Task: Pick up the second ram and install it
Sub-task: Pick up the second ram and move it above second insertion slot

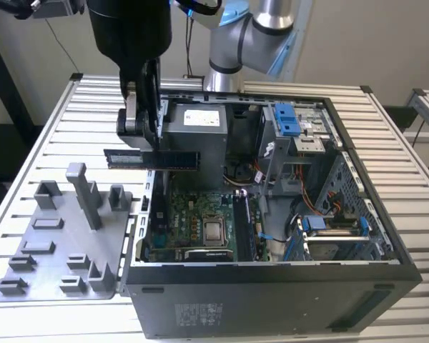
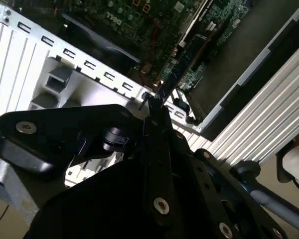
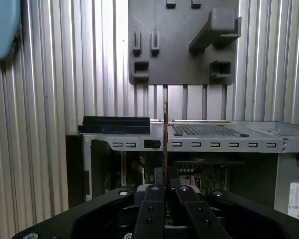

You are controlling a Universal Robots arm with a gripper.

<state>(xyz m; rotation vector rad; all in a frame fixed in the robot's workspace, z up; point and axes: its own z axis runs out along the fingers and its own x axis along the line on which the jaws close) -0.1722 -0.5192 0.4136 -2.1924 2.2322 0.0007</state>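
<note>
The second ram (image 1: pixel 151 158) is a long dark stick held level in the air, above the open computer case's wall on the exterior view's left. My gripper (image 1: pixel 146 137) is shut on its middle from above. In the first wrist view the ram (image 3: pixel 166 134) appears edge-on as a thin line rising from between the shut fingers (image 3: pixel 154 191). In the second wrist view the ram (image 2: pixel 185 60) reaches out from the gripper (image 2: pixel 153 107) over the motherboard (image 2: pixel 154 30). The green motherboard (image 1: pixel 200 221) lies in the case's floor, below the stick and toward the exterior view's right.
The open black computer case (image 1: pixel 272 286) holds a power supply (image 1: pixel 196 136), blue drive brackets (image 1: pixel 287 118) and cables. A grey holder plate (image 1: pixel 57 246) with posts and blocks lies on the slatted table (image 1: pixel 50 128), on the exterior view's left of the case.
</note>
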